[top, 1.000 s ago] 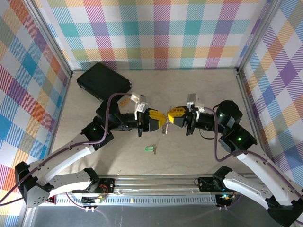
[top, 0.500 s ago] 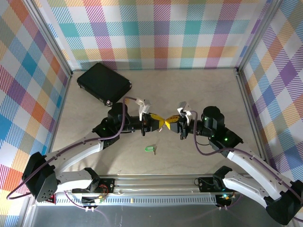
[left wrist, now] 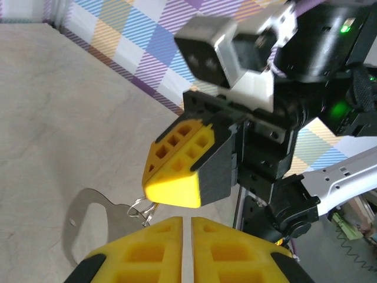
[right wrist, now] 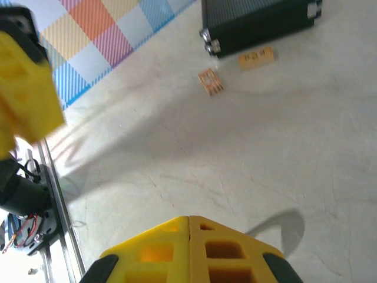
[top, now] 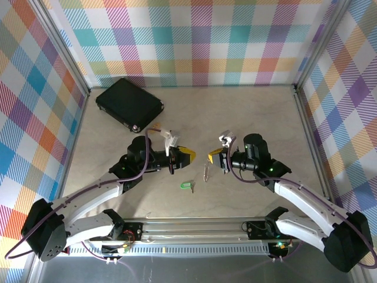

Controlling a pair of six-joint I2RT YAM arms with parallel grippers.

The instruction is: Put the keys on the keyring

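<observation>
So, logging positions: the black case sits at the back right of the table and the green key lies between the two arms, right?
No: the black case sits at the back left of the table, per the top external view; the green key does lie between the two arms.

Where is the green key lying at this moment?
In the top view, the green key lies on the table near its centre, toward the near edge, just left of the silver keyring.
</observation>
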